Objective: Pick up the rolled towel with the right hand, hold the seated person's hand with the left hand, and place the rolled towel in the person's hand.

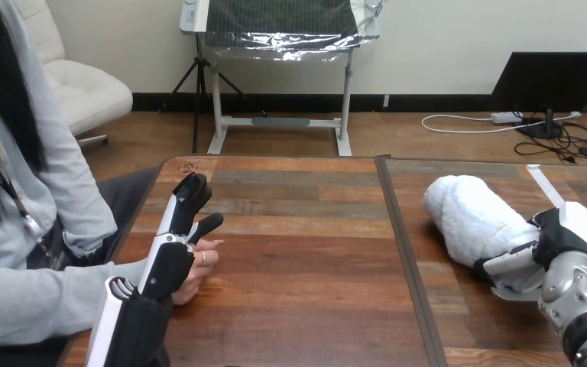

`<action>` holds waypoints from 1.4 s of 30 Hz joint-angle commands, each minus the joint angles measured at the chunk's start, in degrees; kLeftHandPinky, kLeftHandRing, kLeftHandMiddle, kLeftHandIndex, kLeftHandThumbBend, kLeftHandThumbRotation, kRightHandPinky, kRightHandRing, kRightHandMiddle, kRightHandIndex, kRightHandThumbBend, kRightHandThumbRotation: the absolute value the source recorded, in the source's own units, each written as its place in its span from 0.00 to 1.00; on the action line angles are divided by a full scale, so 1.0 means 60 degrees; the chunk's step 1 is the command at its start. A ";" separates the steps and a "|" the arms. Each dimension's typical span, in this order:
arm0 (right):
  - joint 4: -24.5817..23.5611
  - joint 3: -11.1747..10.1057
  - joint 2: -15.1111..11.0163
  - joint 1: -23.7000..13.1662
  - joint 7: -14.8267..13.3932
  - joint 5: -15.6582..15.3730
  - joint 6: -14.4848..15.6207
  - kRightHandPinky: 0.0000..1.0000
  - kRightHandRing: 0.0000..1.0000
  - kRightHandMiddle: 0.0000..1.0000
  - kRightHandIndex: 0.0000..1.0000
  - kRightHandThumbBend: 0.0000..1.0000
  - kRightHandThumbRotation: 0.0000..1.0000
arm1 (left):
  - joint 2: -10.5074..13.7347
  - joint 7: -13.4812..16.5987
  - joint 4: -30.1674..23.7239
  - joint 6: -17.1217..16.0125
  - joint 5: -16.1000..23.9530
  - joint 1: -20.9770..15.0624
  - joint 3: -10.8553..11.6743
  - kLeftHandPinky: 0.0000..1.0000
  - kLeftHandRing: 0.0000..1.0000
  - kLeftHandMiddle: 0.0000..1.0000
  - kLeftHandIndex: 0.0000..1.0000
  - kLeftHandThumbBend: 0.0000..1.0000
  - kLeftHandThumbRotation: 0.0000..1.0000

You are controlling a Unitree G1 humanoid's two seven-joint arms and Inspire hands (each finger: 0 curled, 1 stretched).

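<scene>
Reddish-brown wooden boards make up the table (298, 252), and a dark seam (401, 252) runs from its near edge to its far edge, a little right of the middle.

On the left half, near the left edge, the person's hand (201, 269) rests on the wood, reaching in from the left out of a pale grey sleeve (38, 298). The robot's left hand (172, 264) lies over it, coming up from the near edge. Its fingers (191, 195) stretch straight towards the far side, close together, and its thumb juts out to the right above the wood. The back of the person's hand is covered by the robot's palm, with the person's fingers showing just to the right of it. No robot finger is seen curling round the person's hand; the two overlap, and I cannot tell how firmly they touch.

On the right half, well apart from both of these, the rolled towel (470, 214) lies white and thick, slanting from the far left towards the near right. The robot's right hand (562, 237) is at its near right end, entering from the lower right on a silver forearm (573, 290). The fingers there are curled in against the end of the roll and close on it. Whether the towel's weight is on the table or in the hand cannot be told.
</scene>
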 commanded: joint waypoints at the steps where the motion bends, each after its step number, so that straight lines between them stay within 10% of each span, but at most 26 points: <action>1: -0.0121 -0.0160 0.0128 -0.0003 -0.0179 0.0122 -0.0231 0.40 0.54 0.59 0.52 0.86 0.00 | 0.0006 -0.0003 -0.0332 -0.0201 -0.0013 -0.0367 0.0080 0.87 0.96 0.99 0.98 1.00 0.78; 19: -0.0218 -0.0550 0.0131 0.0078 -0.0986 0.0429 -0.1597 0.51 0.59 0.60 0.49 0.88 0.00 | -0.0008 -0.0017 -0.0197 -0.0032 -0.0124 -0.0422 0.0003 0.86 0.96 0.98 0.97 1.00 0.77; 42: -0.0361 -0.1194 0.0394 0.0182 -0.1266 0.1063 -0.3445 0.48 0.49 0.51 0.48 0.87 0.00 | 0.0045 0.0162 -0.0691 0.1027 0.1206 -0.0216 0.0767 0.87 0.95 0.97 0.96 1.00 0.80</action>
